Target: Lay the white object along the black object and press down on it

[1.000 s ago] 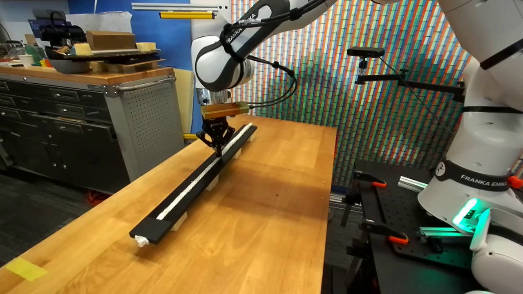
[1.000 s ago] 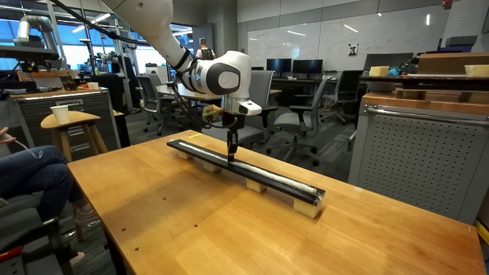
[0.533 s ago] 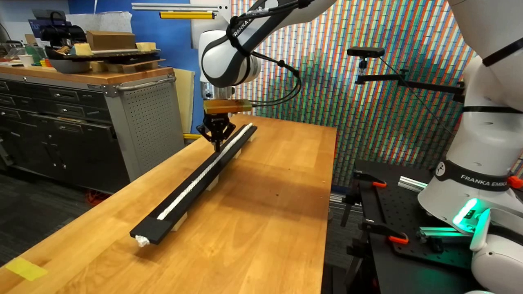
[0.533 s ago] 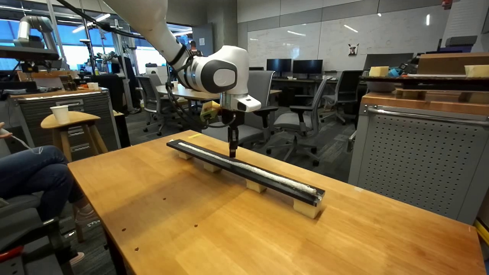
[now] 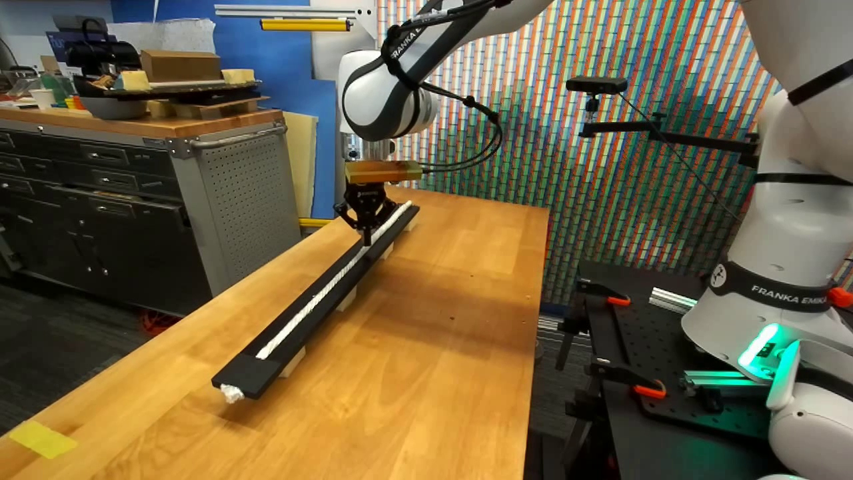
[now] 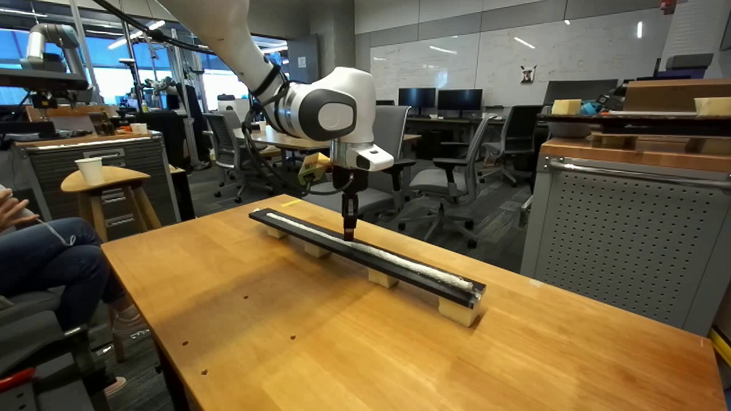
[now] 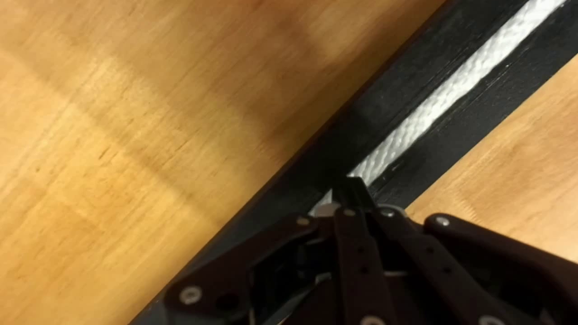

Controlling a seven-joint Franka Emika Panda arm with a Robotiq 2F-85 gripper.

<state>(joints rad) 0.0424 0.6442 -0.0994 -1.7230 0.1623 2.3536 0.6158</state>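
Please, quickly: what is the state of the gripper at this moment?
Gripper: closed, holding nothing, pointing down at the white cord.

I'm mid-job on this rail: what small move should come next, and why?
Probably a gentle push straight down with the fingers shut as they are: their tips stand right at the white cord, which already lies along the black rail, so pressing seems to be what is left. How firmly they bear on it, I can't tell.

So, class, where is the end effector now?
In both exterior views, the end effector is just left of picture centre, over the rope near the middle of the rail.
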